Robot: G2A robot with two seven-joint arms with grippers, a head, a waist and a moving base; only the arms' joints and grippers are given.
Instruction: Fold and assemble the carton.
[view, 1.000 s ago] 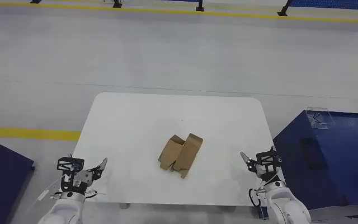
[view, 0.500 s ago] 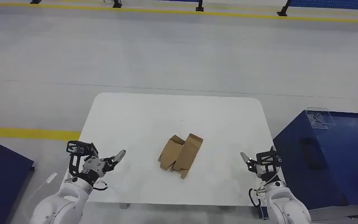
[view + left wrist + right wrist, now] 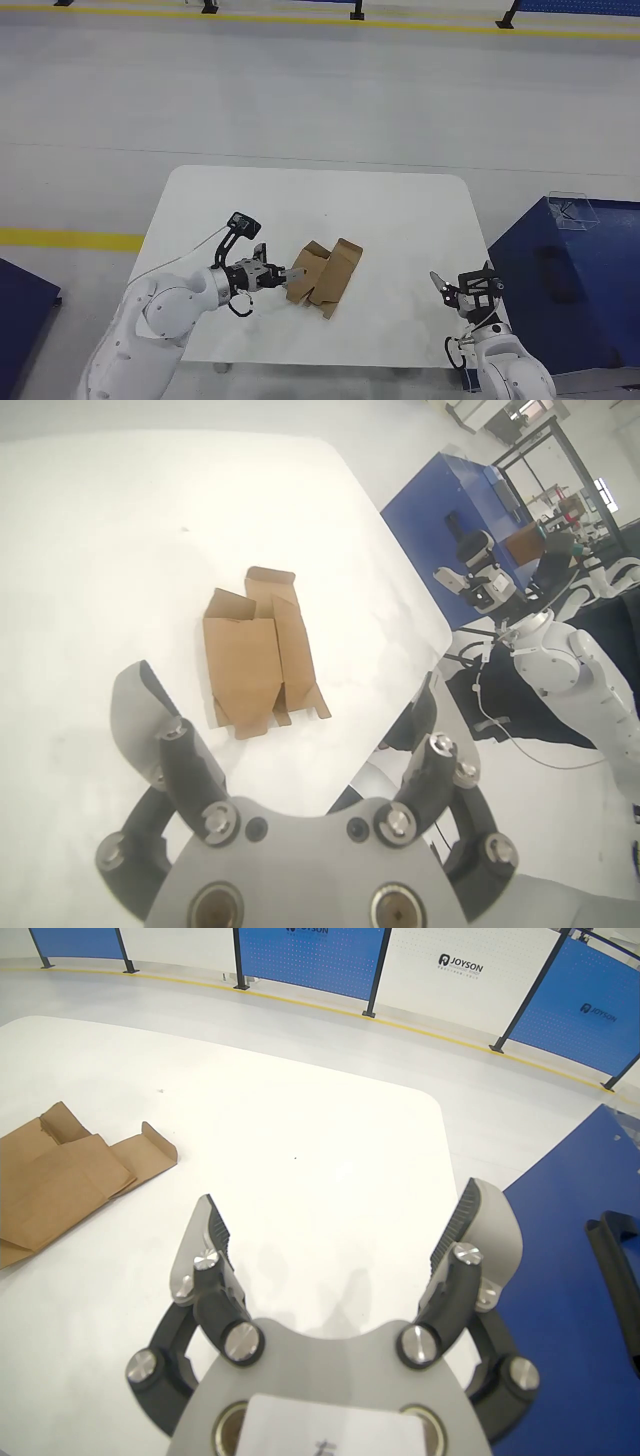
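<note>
On the white table [image 3: 400, 200] lies the flattened brown carton [image 3: 322, 275]; we hold our left gripper [image 3: 283, 273] high over the table near it, fingers spread wide, and our right gripper [image 3: 462, 283] well apart from it, fingers likewise wide

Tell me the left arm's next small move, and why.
The carton lies flat and unassembled on the table. The left gripper is still high above it, jaws open and empty. Probably ease it forward and down so the jaws straddle the carton's nearest edge.
</note>
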